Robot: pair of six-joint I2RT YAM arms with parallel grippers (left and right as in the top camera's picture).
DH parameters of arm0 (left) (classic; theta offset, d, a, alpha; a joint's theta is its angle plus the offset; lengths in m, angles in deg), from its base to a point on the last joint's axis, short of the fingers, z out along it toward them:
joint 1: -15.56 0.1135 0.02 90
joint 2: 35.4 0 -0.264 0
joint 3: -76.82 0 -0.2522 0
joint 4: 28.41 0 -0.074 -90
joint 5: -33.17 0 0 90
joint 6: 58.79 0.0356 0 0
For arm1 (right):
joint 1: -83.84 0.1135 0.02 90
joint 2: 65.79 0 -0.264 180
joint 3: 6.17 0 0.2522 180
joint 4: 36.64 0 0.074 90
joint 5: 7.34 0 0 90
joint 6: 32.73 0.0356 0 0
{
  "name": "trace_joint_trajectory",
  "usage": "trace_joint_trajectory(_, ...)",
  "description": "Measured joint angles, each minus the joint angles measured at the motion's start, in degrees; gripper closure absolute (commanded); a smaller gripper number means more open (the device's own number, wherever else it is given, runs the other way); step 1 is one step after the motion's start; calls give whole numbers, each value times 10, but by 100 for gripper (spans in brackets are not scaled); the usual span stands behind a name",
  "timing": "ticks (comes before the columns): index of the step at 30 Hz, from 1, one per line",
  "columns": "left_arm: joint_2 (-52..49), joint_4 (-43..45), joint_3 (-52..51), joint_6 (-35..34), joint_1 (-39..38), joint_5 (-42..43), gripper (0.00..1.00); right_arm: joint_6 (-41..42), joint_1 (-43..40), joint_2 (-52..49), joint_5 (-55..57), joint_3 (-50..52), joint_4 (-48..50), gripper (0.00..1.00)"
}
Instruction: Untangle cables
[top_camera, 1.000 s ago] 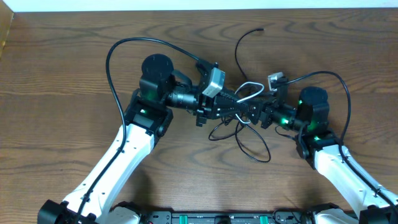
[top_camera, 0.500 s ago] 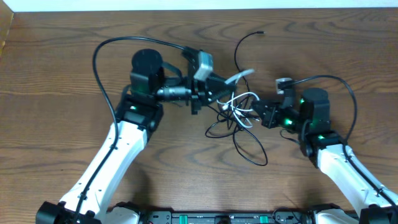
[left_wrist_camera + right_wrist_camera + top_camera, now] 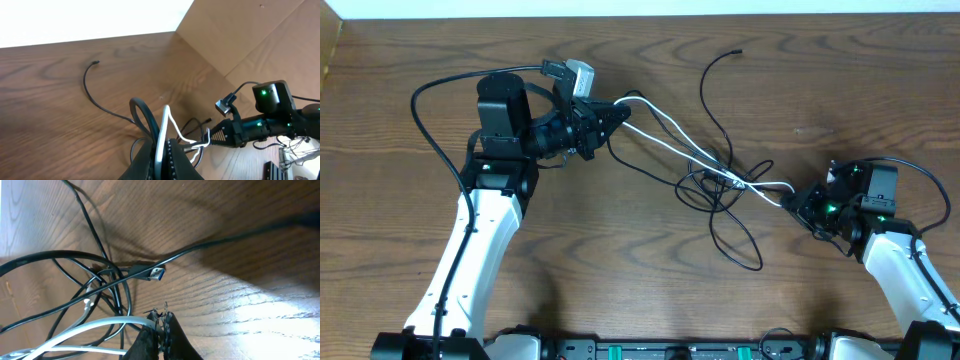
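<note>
Holding the white cable (image 3: 665, 133) stretched, we keep our left gripper (image 3: 613, 113) clenched on it at eleven o'clock and our right gripper (image 3: 798, 203) clenched on its three o'clock end; black cables (image 3: 712, 183) tangle around it mid-surface (image 3: 620, 260).

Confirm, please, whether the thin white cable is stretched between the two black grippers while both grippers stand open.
Not quite: both grippers are shut. The wrist views show the left gripper and right gripper pinched closed on the thin white cable, which does stretch between them.
</note>
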Motion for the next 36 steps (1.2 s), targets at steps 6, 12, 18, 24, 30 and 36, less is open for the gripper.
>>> trace_joint_trajectory(6, 0, 0, 0, 0, 0, 0, 92, 14, 0, 0, 0, 0, -4, 99)
trace_joint_trajectory(12, 0, -17, 0, 0, 1, -4, 92, 12, 0, 0, -26, 1, 41, 99)
trace_joint_trajectory(18, 0, -29, 0, 0, 4, -17, 92, -63, 7, 0, -202, 4, 210, 99)
trace_joint_trajectory(24, 0, -30, 0, 0, 4, -19, 92, -113, 30, 0, -334, 4, 285, 99)
trace_joint_trajectory(30, 0, -61, 0, 0, 4, -52, 92, -126, 32, 0, -399, 4, 329, 99)
trace_joint_trajectory(36, 0, -123, 0, 0, 4, -188, 92, -127, 35, 0, -421, 4, 336, 99)
